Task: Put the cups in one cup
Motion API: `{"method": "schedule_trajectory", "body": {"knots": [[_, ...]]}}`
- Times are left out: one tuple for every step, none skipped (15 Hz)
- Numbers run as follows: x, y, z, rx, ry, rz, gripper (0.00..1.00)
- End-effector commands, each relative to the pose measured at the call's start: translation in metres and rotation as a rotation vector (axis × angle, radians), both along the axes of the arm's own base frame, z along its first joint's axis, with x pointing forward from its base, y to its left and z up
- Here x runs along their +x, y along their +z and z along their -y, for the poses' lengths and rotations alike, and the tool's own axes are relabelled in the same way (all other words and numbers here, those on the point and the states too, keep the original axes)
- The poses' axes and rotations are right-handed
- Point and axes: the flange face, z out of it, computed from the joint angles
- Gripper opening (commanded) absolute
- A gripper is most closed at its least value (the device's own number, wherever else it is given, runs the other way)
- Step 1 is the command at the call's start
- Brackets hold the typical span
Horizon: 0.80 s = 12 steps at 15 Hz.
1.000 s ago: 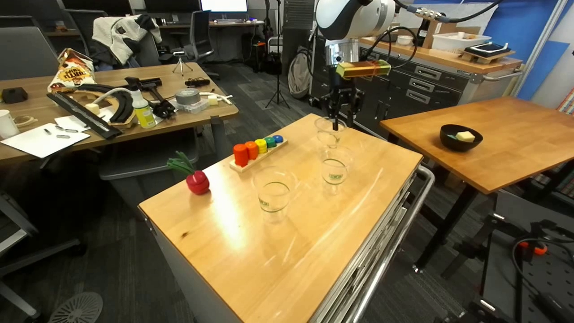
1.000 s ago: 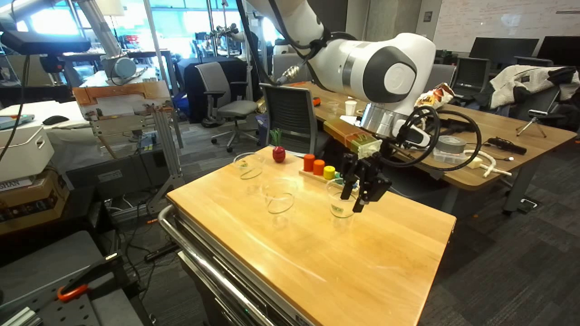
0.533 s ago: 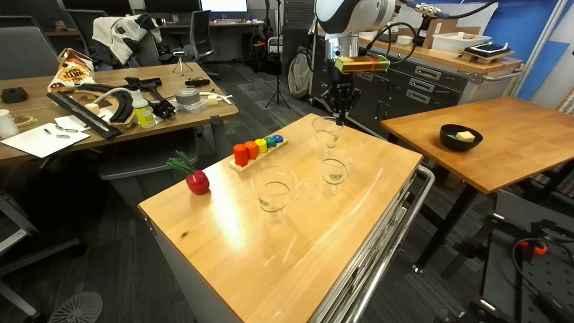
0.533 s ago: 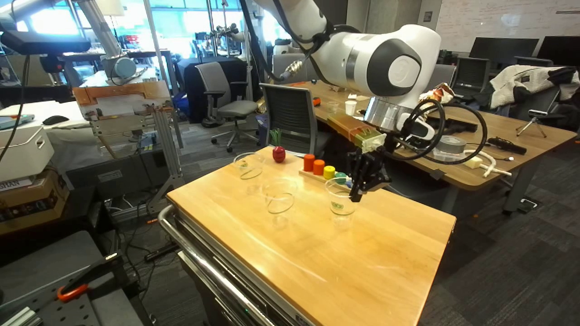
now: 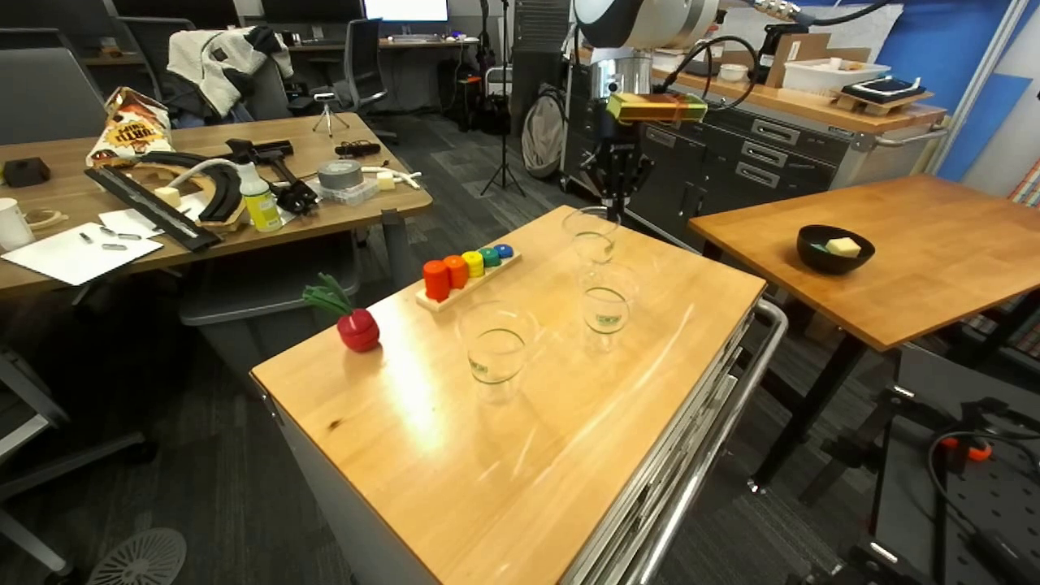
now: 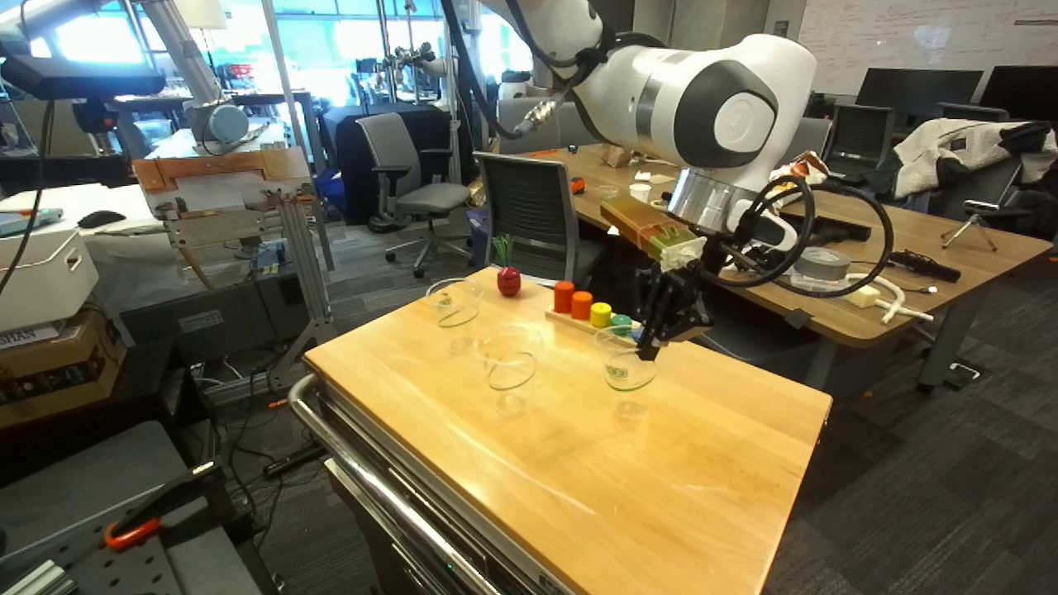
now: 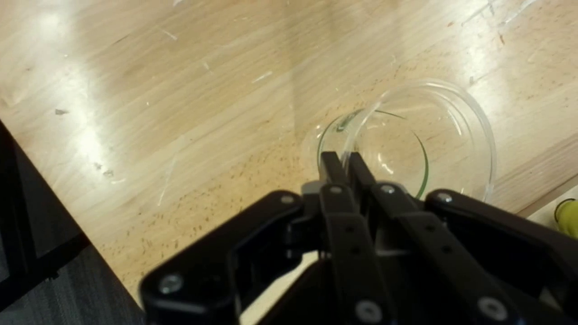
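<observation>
Three clear tumblers with green print are on the wooden cart top. My gripper is shut on the rim of the farthest cup. In the wrist view the fingertips of the gripper pinch the wall of the held cup from both sides. The held cup looks slightly tilted; I cannot tell if it is clear of the wood. A middle cup stands upright near the rail side, also in an exterior view. A third cup stands nearer the red toy, also seen in an exterior view.
A wooden stacking toy with coloured discs lies close beside the held cup. A red toy vegetable with green leaves sits at the cart edge. A metal rail runs along one side. A black bowl is on another table.
The gripper fingers were apart at the cup's rim and have shut on it. The gripper has then moved slightly up, and the cup has shifted and tilted with it.
</observation>
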Motion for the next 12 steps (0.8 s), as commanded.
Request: {"method": "schedule_trajectory", "body": {"knots": [[-0.011, 0.04, 0.013, 0.082, -0.091, 0.038, 0.02], [-0.016, 0.051, 0.017, 0.103, -0.113, 0.054, 0.02], [-0.019, 0.062, 0.02, 0.122, -0.133, 0.067, 0.02], [-0.025, 0.077, 0.02, 0.145, -0.148, 0.084, 0.02], [-0.03, 0.088, 0.02, 0.155, -0.161, 0.099, 0.02], [-0.035, 0.1, 0.019, 0.16, -0.166, 0.113, 0.01], [-0.042, 0.112, 0.017, 0.17, -0.169, 0.121, 0.02], [-0.05, 0.123, 0.008, 0.171, -0.162, 0.124, 0.02], [-0.056, 0.132, 0.003, 0.172, -0.157, 0.13, 0.02], [-0.063, 0.141, -0.007, 0.172, -0.148, 0.136, 0.02], [-0.072, 0.15, -0.013, 0.172, -0.136, 0.138, 0.02], [-0.079, 0.158, -0.023, 0.172, -0.125, 0.144, 0.02]]}}
